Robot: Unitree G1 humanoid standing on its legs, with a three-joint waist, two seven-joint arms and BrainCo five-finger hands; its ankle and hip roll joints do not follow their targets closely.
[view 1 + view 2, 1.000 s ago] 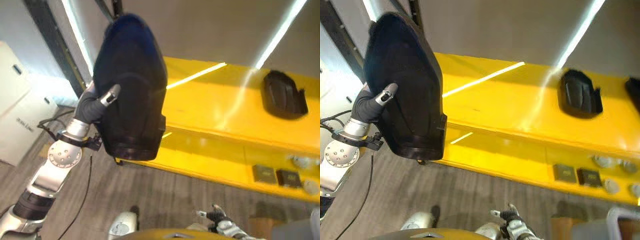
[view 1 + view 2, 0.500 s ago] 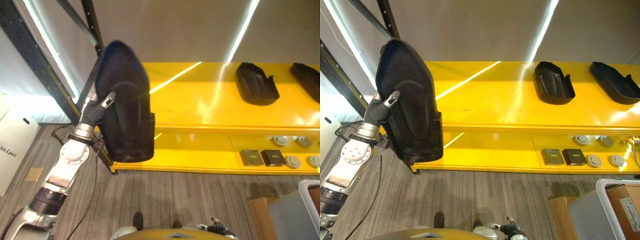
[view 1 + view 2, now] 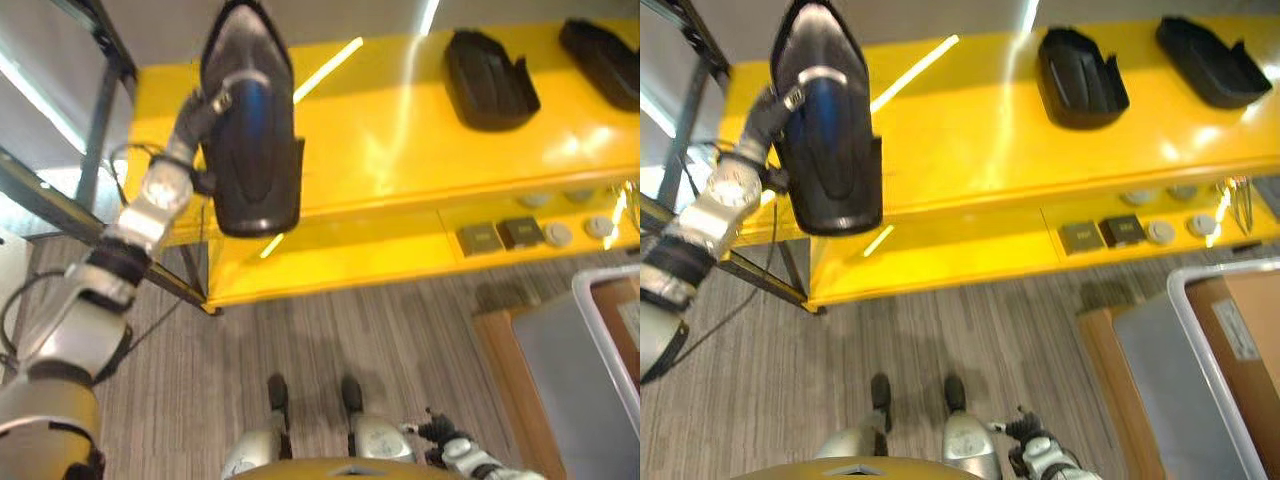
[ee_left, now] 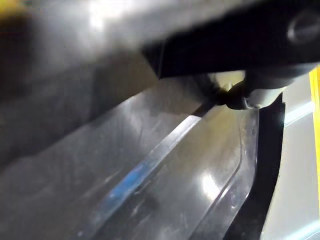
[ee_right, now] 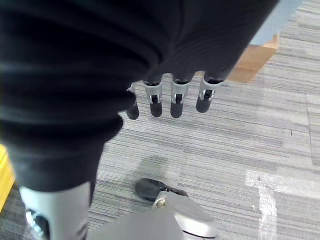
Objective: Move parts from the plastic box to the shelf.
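Observation:
My left hand is raised at the left end of the yellow shelf, shut on a large black moulded part whose length runs away from me. The thumb lies over the part's left edge. The left wrist view shows the part's glossy inner face from very close. Two similar black parts lie on the shelf top to the right. The grey plastic box stands at the lower right. My right hand hangs low over the floor, fingers relaxed and holding nothing.
The shelf's lower level holds dark square parts and round discs at the right. A dark metal rack frame stands left of the shelf. A brown stand sits beside the plastic box, on striped grey carpet.
The camera has swung, so the whole scene has shifted. My left arm has stretched further out, and the black part now hangs over the shelf's left end.

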